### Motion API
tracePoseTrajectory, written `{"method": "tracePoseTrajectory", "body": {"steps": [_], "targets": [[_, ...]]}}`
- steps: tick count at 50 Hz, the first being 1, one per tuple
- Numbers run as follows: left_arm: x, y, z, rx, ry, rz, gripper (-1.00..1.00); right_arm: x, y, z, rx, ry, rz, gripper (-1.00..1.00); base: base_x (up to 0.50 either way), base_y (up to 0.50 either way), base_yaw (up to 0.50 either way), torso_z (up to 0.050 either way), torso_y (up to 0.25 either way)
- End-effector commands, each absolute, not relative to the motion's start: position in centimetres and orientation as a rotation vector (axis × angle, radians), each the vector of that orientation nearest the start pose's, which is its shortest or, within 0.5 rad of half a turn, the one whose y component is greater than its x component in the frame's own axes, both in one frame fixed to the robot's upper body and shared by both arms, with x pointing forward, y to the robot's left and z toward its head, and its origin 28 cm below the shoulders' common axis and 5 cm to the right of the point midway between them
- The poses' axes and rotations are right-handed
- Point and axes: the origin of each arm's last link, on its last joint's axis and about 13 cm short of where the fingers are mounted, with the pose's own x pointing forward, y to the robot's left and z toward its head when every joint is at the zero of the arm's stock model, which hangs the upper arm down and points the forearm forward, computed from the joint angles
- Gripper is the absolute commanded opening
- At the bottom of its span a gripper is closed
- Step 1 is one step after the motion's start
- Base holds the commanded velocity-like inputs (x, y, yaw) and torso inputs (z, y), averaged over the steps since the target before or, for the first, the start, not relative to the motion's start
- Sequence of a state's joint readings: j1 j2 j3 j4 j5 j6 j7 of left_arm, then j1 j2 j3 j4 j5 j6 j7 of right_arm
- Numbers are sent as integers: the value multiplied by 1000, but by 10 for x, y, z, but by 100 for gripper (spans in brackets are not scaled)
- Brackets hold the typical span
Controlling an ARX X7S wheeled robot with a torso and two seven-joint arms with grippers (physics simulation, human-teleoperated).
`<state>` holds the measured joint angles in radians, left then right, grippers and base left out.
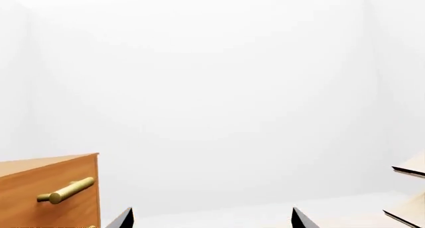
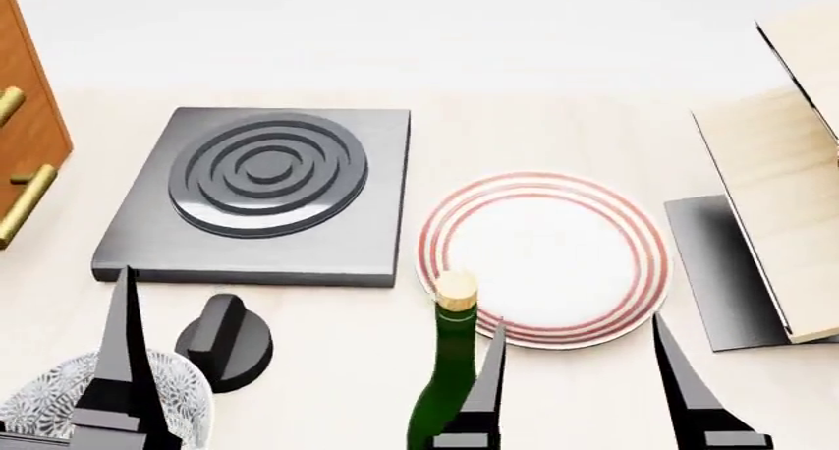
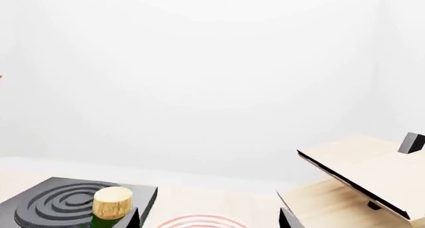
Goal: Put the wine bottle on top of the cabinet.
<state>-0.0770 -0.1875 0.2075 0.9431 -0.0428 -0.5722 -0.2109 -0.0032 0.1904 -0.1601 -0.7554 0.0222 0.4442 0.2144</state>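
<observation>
Pale worktop (image 2: 551, 96) ahead. I have the right gripper (image 2: 577, 371) with jaws spread, its left finger just beside the upright wine bottle (image 2: 446, 381), nothing pinched. Left gripper (image 2: 125, 371) hangs over the patterned bowl (image 2: 39, 411); its jaws look spread. Cabinet (image 2: 29, 116) stands far left.

- The wine bottle (image 2: 442, 391) is cut off by the head view's lower edge, its base and label out of sight; the right hand (image 2: 577, 371) has one finger in front of its side.
- The cabinet (image 2: 27, 126) shows only as a sliver at the head view's left edge.
- The patterned bowl (image 2: 184, 396) is partly covered by the left hand (image 2: 125, 352) and cropped.
- The slanted wooden rack (image 2: 787, 175) runs off the right edge.
- In both wrist views only the fingertips show.
</observation>
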Motion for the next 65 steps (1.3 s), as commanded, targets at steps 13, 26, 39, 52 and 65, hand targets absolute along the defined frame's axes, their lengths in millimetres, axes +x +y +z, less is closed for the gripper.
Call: {"method": "tracePoseTrajectory", "body": {"steps": [13, 26, 39, 52, 65], "targets": [[170, 192, 172, 82, -435, -52, 100, 181, -92, 134, -143, -305, 1, 100, 0, 500, 0, 0, 0], [170, 192, 172, 82, -433, -55, 100, 180, -92, 134, -133, -306, 6, 100, 0, 500, 0, 0, 0], [170, 191, 172, 80, -430, -58, 100, 180, -92, 134, -113, -311, 12, 100, 0, 115, 0, 0, 0], [170, 191, 171, 81, -425, -59, 100, 183, -115, 141, -108, -318, -104, 100, 0, 0, 0, 0, 0], [170, 190, 170, 81, -424, -60, 100, 192, -141, 159, -126, -335, -212, 100, 0, 0, 0, 0, 0]]}}
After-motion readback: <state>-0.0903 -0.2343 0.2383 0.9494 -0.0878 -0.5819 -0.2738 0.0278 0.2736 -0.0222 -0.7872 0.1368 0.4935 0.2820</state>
